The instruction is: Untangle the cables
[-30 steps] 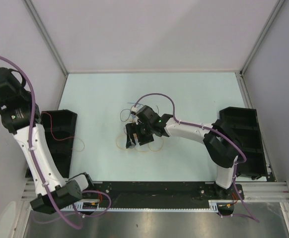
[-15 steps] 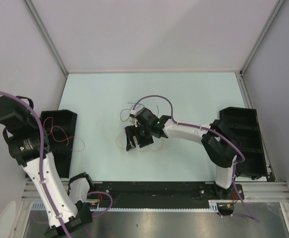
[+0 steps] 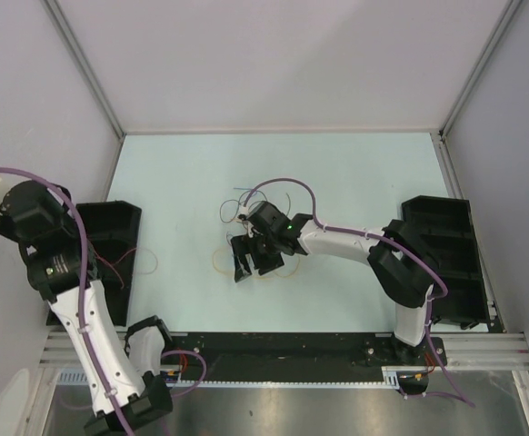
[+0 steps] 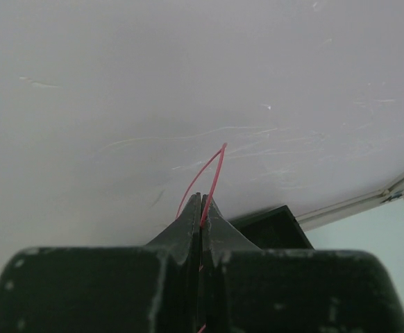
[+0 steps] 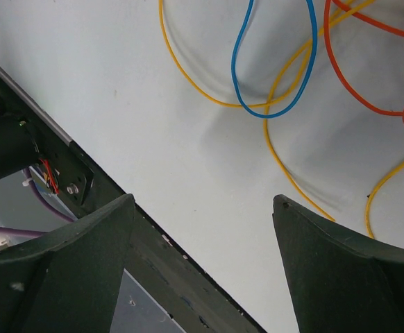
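A tangle of thin cables point(image 3: 263, 207) lies on the pale table near its middle. In the right wrist view I see yellow point(image 5: 188, 76), blue point(image 5: 271, 111) and orange point(image 5: 368, 104) strands. My right gripper point(image 3: 246, 257) hovers at the tangle's near edge; its jaws point(image 5: 203, 201) are wide open and empty, with the strands just beyond the fingertips. My left gripper point(image 4: 202, 198) is shut on a red cable point(image 4: 212, 173), held high against the left wall. The left arm point(image 3: 42, 236) is raised at the far left, and the red cable point(image 3: 110, 263) trails down over the left tray.
A black tray point(image 3: 119, 218) stands at the table's left edge, and another black tray point(image 3: 446, 254) stands at the right edge. A loose red loop point(image 3: 146, 263) lies beside the left tray. Grey walls close in the left, back and right.
My left arm has swung down and toward the front with the red cable. My right gripper has shifted slightly down and left over the tangle, still open.
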`<state>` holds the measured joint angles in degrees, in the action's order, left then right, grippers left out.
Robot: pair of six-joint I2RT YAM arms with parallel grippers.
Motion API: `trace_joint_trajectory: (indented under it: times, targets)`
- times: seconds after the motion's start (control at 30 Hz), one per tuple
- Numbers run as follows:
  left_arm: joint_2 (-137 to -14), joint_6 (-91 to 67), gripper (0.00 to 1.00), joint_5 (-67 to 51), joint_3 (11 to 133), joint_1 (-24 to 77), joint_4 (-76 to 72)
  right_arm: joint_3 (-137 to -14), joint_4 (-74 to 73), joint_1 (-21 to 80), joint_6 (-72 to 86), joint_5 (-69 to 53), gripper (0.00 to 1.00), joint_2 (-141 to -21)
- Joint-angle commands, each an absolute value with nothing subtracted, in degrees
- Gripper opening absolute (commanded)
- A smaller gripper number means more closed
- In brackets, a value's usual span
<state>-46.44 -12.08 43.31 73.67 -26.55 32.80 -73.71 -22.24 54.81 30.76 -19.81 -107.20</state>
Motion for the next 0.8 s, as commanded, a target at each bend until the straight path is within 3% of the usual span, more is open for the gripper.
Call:
trace_joint_trajectory:
  times: [0.0,0.43,0.77]
  targets:
    - [-49.30,-13.71,0.00,40.88,72.08,-27.51,30.42,-73.65,-21.45,55.20,29.71,-19.51,0.85,-106.08]
    - [-56.76,-17.31,0.00,41.30,67.50,-27.86,24.26,-73.65,-17.84,53.62,30.50,-22.67,0.84,-109.86]
    - [-58.98,-20.30,0.00,39.29,64.08,-33.84,23.12,-73.65,-17.58,51.94,30.06,-23.90,0.83,-111.18]
